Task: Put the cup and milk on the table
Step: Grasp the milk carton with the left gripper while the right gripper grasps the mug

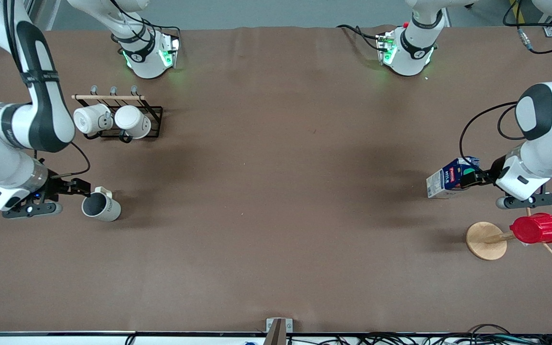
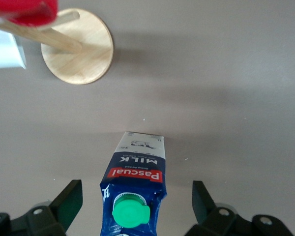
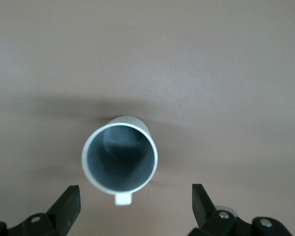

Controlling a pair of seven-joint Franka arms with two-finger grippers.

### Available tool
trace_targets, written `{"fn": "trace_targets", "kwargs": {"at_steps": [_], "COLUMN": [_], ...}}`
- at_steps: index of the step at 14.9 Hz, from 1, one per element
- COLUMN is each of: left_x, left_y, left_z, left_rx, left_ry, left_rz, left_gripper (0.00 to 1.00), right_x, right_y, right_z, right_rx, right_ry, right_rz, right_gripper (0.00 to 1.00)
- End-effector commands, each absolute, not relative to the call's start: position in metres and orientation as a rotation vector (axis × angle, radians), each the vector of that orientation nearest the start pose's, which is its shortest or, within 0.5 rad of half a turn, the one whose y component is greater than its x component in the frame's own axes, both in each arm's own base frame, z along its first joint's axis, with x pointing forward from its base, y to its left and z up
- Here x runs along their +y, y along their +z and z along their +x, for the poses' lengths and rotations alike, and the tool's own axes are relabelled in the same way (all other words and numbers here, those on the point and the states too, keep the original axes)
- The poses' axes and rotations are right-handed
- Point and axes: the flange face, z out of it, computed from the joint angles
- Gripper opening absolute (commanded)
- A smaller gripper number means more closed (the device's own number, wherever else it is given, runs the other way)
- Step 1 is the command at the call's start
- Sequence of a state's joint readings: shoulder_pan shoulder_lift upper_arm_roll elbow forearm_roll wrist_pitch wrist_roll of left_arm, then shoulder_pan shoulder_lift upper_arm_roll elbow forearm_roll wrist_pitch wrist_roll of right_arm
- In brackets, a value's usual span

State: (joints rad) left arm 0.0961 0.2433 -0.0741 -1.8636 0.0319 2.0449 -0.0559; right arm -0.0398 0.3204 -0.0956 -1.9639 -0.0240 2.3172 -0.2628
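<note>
Cup and milk both sitting on the desk [image 1: 276,239]

My right gripper [image 1: 78,188] is hanging wide open beside the cup [image 1: 101,206], gripping nothing; my left gripper [image 1: 473,178] is spread open around the milk [image 1: 448,179], fingers clear of it.

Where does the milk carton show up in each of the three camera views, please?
Front view: the milk stands at the left arm's end of the table, by the left gripper.
Left wrist view: the milk sits low in the middle, between the open fingers.
Right wrist view: not in it.
Shared landmark: the round wooden stand base.
</note>
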Motion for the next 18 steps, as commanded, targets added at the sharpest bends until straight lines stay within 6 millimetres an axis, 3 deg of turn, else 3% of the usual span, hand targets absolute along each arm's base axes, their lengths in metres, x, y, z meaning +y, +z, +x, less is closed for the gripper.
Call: {"fn": "trace_targets", "kwargs": {"at_steps": [1,5,7,10,11,15,18], "left_x": [0.019,0.019,0.021,0.022,0.022,0.041,0.040], "left_y": [0.373,0.356,0.351,0.344,0.342,0.341,0.340], "left_z": [0.606,0.594,0.589,0.583,0.581,0.572,0.570], "left_rx": [-0.059,-0.047,-0.017,-0.012,-0.011,-0.045,-0.033], "left_ry": [0.106,0.160,0.179,0.198,0.207,0.221,0.226], "left_rz": [-3.111,-3.102,-3.071,-3.064,-3.063,-3.063,-3.064], "left_gripper": [0.98,0.98,0.98,0.98,0.98,0.97,0.99], "right_x": [-0.084,-0.085,-0.085,-0.084,-0.084,-0.083,-0.072], "right_y": [0.281,0.246,0.234,0.230,0.229,0.233,0.270], "right_z": [0.597,0.599,0.598,0.598,0.598,0.603,0.616], "right_rx": [-0.276,-0.278,-0.277,-0.250,-0.248,-0.244,-0.087], "right_ry": [-0.073,-0.112,-0.117,-0.112,-0.107,-0.088,0.006], "right_rz": [-3.199,-3.205,-3.206,-3.201,-3.201,-3.200,-3.193], "right_gripper": [1.00,0.93,0.68,0.07,0.00,0.00,0.00]}}
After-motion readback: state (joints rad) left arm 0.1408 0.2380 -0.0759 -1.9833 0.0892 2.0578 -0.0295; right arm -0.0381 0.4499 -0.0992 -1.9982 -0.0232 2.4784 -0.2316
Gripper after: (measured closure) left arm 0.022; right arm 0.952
